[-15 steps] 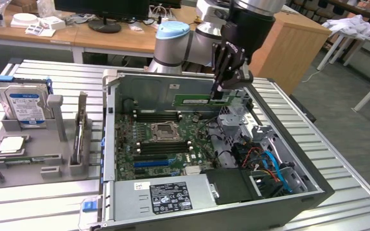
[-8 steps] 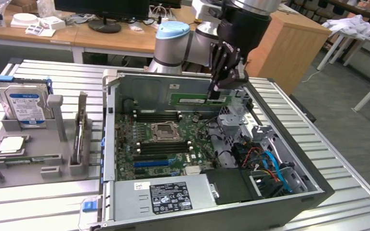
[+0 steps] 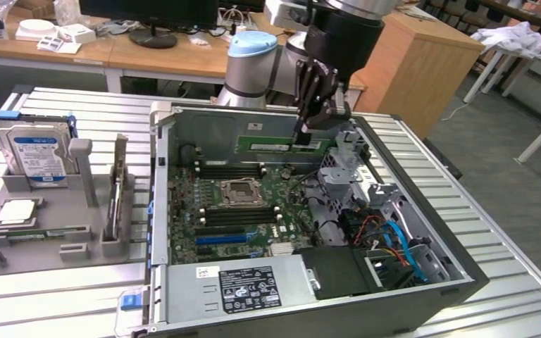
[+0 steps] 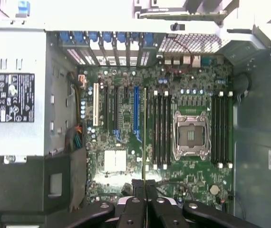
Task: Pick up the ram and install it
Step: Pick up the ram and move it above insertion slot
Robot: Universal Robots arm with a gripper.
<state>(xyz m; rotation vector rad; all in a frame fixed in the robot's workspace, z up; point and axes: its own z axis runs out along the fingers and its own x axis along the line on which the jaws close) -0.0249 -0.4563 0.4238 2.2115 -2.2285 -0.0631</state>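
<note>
In the lower centre of the exterior view, a grey power-supply box with a black label (image 3: 242,287) occupies the near end of the open grey steel computer case (image 3: 468,282). The green motherboard (image 3: 237,211) lies behind it. Farther back, at upper centre, the black two-finger gripper (image 3: 301,143) has its fingers clamped on the ram (image 3: 265,146), a long thin green circuit-board stick held level near the case's far wall.

The ram (image 3: 268,145) is partly hidden behind the claw (image 3: 301,139) pinching it; in the wrist view it stands edge-on, chips unseen. Print on the power supply label (image 3: 249,289) is too small to read.
</note>
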